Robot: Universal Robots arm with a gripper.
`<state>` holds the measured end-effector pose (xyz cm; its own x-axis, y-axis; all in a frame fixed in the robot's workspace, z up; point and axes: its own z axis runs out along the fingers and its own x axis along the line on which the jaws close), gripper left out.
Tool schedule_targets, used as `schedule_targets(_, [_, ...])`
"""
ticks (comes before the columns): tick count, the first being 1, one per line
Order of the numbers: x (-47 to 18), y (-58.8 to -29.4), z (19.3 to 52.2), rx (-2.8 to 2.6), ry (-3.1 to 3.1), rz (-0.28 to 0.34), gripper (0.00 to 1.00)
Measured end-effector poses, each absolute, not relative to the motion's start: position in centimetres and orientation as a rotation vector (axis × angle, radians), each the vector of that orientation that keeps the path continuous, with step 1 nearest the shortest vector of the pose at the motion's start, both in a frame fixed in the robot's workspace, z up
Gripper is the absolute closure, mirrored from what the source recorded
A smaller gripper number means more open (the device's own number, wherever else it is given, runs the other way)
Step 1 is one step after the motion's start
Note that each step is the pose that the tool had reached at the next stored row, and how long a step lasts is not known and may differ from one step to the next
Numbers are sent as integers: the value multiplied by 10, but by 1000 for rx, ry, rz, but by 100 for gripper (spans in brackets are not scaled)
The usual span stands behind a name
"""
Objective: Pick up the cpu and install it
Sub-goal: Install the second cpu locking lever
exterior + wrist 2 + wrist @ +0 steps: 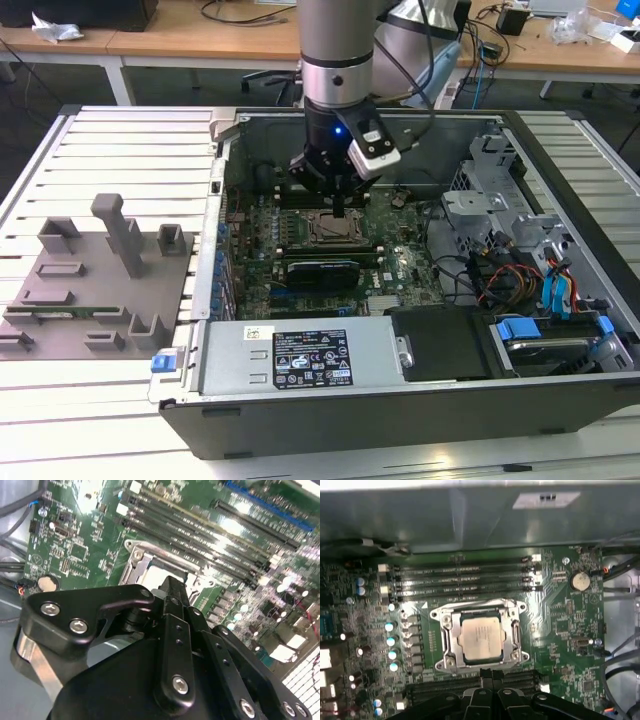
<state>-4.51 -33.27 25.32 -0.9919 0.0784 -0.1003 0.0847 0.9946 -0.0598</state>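
Observation:
The cpu (481, 637), a small square chip with a pale metal top, lies flat inside the silver socket frame (479, 615) on the green motherboard (560, 630). In the exterior view the cpu (333, 228) is in the middle of the open computer case, right under my gripper (340, 208). My gripper (493, 676) hangs a little above the socket's edge with its black fingers (172, 592) together and nothing between them. In the second wrist view the gripper (172, 584) covers much of the socket frame (137, 555).
Memory slots (465, 577) run along both sides of the socket. A black expansion card (322, 270) lies past the slots on one side, with the power supply (300, 360) beyond it. Drive cage and cables (520, 270) are at the exterior view's right, the grey fixture plate (100, 290) at its left.

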Motion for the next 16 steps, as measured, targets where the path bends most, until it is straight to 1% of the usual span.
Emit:
schedule_targets(6, [-47, -348, 251, 125, 3040, -89, 89])
schedule_targets(16, [-52, -349, 241, -10, 3040, -81, 89])
